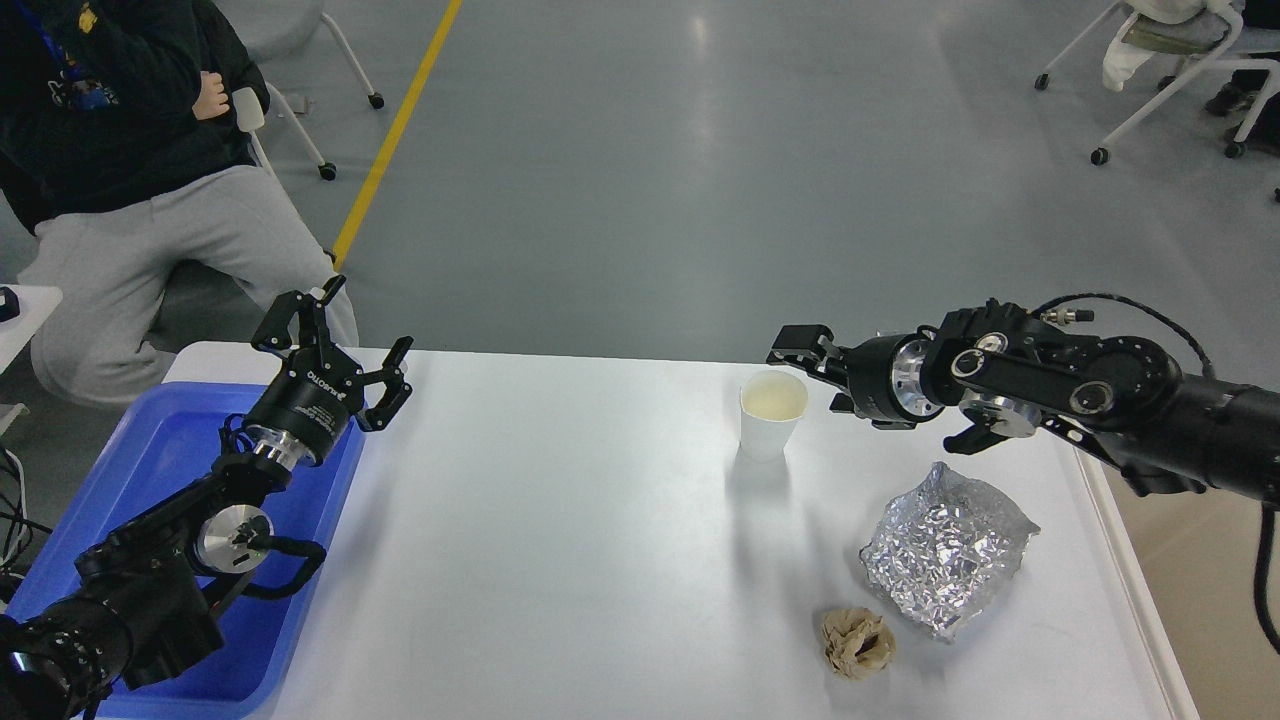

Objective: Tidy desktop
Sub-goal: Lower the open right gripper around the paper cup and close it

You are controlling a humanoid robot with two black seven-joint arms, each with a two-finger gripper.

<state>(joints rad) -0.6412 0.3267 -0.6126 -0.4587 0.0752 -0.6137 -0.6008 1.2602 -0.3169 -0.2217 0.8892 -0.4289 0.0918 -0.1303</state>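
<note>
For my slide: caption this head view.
Right gripper open beside paper cup on the desktop.

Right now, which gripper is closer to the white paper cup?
The right. The right gripper sits just right of the paper cup and above its rim, not touching it. The left gripper is far off, over the blue tray's edge.

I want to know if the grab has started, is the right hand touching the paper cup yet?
Apart. In the head view the right hand sits open just right of the paper cup, with a thin strip of the desktop showing between them.
</note>
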